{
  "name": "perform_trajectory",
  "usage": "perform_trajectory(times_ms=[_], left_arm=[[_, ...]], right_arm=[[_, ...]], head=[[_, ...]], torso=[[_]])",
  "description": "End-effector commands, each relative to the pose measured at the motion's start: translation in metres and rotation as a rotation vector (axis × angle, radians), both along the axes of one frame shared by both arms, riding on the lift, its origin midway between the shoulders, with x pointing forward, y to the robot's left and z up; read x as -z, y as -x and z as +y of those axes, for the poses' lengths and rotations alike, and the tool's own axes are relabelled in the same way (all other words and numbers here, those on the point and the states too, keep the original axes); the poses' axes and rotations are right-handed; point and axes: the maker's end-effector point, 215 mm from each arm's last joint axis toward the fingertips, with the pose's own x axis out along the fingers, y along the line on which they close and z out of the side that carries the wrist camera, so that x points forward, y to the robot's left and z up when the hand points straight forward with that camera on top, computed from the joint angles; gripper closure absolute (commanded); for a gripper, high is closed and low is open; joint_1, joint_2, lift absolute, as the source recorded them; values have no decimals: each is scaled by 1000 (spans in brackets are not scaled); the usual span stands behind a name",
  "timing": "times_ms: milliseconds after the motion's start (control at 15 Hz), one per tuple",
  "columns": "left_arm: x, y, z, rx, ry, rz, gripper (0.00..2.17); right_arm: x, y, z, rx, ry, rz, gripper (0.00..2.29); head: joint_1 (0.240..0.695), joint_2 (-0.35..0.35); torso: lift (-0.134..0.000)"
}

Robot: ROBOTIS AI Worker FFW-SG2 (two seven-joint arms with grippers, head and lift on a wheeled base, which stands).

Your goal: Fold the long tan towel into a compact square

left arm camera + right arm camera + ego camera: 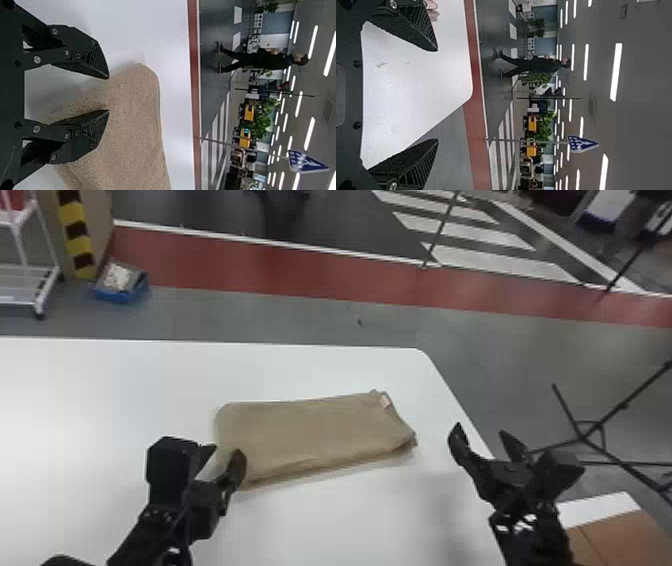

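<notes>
Though folded, tan towel (315,435) not yet square

Towel: oblong, flat on white table (125,380), corners uneven at right end.
Left gripper (226,449): jaws moderately parted at left end; contact, from these angles, uncertain.
Right gripper (480,429): jaws wide, empty, right of towel.
Hazard: a shallow pinch could catch only upper layers, skewing or opening the fold.
Margins: table's right edge near right gripper; working room extends left and beyond the towel.
</notes>
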Motion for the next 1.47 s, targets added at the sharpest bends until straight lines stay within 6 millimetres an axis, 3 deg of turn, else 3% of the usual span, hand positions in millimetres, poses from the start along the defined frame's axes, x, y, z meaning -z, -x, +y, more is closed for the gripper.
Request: perform_trajectory(times_ms=[0, 67, 267, 533, 1067, 1200, 1400], left_arm=[[8, 2, 1, 4, -21, 21, 704], [15, 5, 3, 6, -36, 48, 977], [9, 6, 7, -3, -39, 38, 1629], [-22, 11, 14, -15, -23, 3, 1632], [-43, 11, 119, -168, -145, 5, 1629], [-39, 12, 134, -186, -152, 14, 1629], [-36, 13, 138, -191, -155, 14, 1534]], right_arm=[[0, 0, 1, -1, 0, -1, 66], [-1, 0, 0, -1, 1, -1, 66], [0, 0, 0, 0, -5, -3, 66], [3, 0, 1, 1, -12, 0, 66], [4, 0, 6, -7, -18, -4, 70], [4, -1, 9, -14, -19, -4, 60], [5, -1, 13, -19, -21, -1, 53]], head=[[695, -350], [695, -350], [695, -350], [695, -350], [695, -350], [695, -350], [695, -350]], torso=[[-123], [-123], [-123], [-123], [-123], [-123], [-123]])
